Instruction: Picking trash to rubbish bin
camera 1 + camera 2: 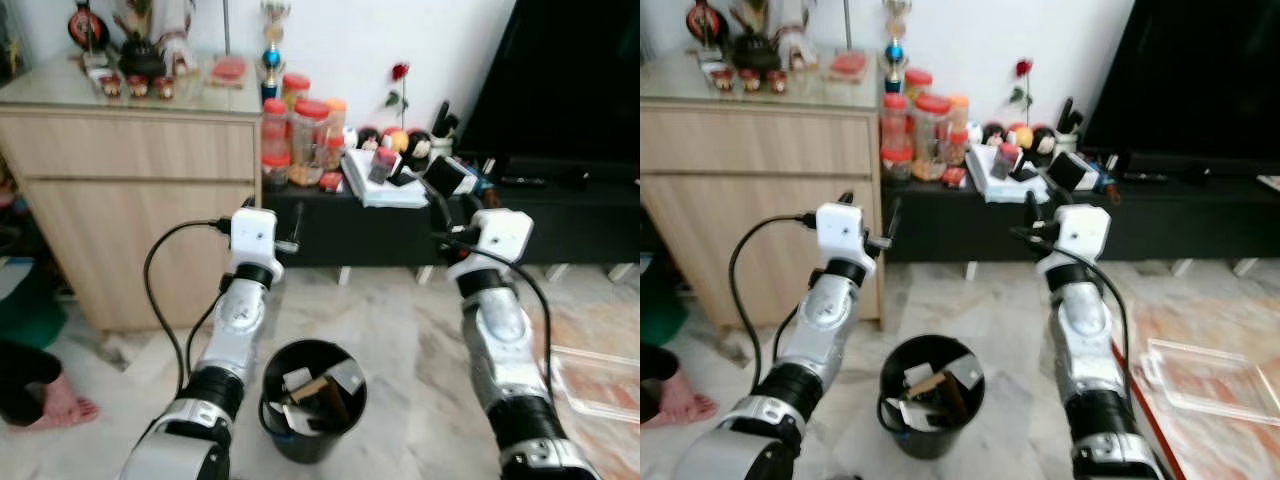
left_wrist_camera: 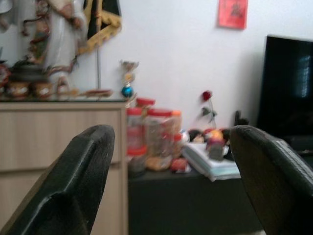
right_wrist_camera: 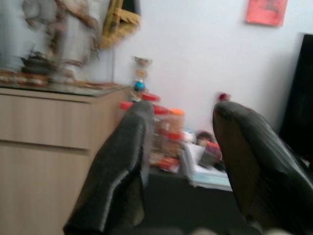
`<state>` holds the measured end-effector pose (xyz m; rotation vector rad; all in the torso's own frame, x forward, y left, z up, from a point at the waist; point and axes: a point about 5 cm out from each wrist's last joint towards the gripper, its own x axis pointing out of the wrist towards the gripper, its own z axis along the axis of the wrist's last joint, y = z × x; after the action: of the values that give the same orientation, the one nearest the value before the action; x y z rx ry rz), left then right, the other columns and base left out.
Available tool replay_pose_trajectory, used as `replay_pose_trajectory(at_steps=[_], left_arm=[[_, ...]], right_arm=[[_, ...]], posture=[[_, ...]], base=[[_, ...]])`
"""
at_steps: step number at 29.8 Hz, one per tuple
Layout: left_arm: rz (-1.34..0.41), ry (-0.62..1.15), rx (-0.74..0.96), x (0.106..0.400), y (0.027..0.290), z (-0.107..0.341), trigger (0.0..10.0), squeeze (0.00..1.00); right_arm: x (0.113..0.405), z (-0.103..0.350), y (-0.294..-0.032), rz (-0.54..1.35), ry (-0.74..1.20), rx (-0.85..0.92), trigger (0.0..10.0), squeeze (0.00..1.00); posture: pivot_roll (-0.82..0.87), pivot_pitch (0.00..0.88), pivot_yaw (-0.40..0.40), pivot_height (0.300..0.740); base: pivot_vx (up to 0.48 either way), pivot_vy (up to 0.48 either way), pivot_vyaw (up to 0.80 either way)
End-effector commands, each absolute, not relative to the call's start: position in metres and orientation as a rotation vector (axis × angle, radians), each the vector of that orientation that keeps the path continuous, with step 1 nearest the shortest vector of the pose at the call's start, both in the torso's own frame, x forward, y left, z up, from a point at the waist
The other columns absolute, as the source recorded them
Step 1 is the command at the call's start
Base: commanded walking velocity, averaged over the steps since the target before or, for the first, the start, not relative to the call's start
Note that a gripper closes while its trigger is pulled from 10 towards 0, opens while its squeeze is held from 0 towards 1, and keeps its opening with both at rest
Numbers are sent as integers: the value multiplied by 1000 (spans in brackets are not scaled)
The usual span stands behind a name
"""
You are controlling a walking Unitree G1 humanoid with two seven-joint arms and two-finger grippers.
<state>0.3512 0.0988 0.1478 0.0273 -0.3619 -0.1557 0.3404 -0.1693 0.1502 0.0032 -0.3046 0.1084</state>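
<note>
A black rubbish bin [image 1: 312, 400] stands on the marble floor between my two arms, close in front of me. Paper scraps and a brown piece [image 1: 310, 390] lie inside it. Both arms are raised above the bin and point forward at the low console. My left gripper [image 2: 171, 137] is open with nothing between its fingers. My right gripper [image 3: 181, 110] is also open and holds nothing. In the eye views the left wrist [image 1: 255, 235] sits over the bin's left side and the right wrist [image 1: 500, 235] is further right.
A wooden cabinet [image 1: 130, 190] stands at the left. Ahead, a black TV console [image 1: 400, 235] carries jars [image 1: 300, 130] and clutter, with a TV [image 1: 570, 80] on the right. A clear plastic tray [image 1: 600, 385] lies on the floor at the right. A person's foot [image 1: 55, 402] rests at the left.
</note>
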Motion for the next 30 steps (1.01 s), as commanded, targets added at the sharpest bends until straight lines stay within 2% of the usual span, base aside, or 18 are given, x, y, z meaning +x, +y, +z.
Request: replay_pose_trajectory(at_steps=[1,30], left_arm=[[-169,-388,23,354,94,157,10000,0],[-148,-377,15,353,97,156,10000,0]], right_arm=[[341,154,-177,85,-310,4,10000,0],[341,155,-171,123,-300,9,10000,0]], posture=[[138,23,-117,740],[131,70,-127,740]], base=[[0,0,0],[0,0,0]])
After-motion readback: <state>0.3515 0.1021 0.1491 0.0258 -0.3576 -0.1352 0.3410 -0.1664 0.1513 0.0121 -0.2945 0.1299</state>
